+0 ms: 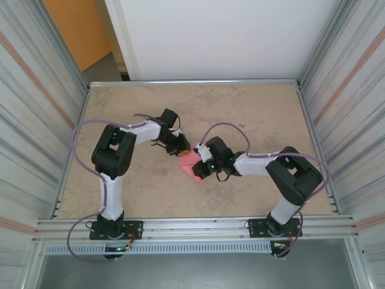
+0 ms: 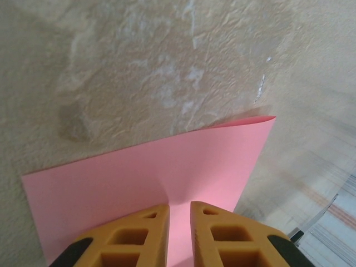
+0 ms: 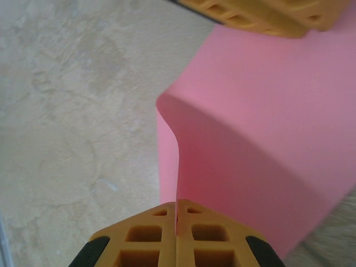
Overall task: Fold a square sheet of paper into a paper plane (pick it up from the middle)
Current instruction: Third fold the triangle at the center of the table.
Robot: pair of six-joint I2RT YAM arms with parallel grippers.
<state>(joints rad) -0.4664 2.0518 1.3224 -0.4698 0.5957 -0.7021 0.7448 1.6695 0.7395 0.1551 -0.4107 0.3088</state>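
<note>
Square sheet of paper [image 3: 267, 139], pinched by right gripper [image 3: 176, 204], left gripper [image 2: 179, 208] ajar

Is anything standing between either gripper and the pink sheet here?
Nothing visible does. The right gripper is shut on one edge of the square sheet of paper. The left gripper rests on top of the sheet, its jaws slightly apart with the paper beneath them.

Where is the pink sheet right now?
Top view: the square sheet of paper is at the middle of the table, between the arms' tips, right gripper pinching one edge, left gripper resting on top of the sheet.
</note>
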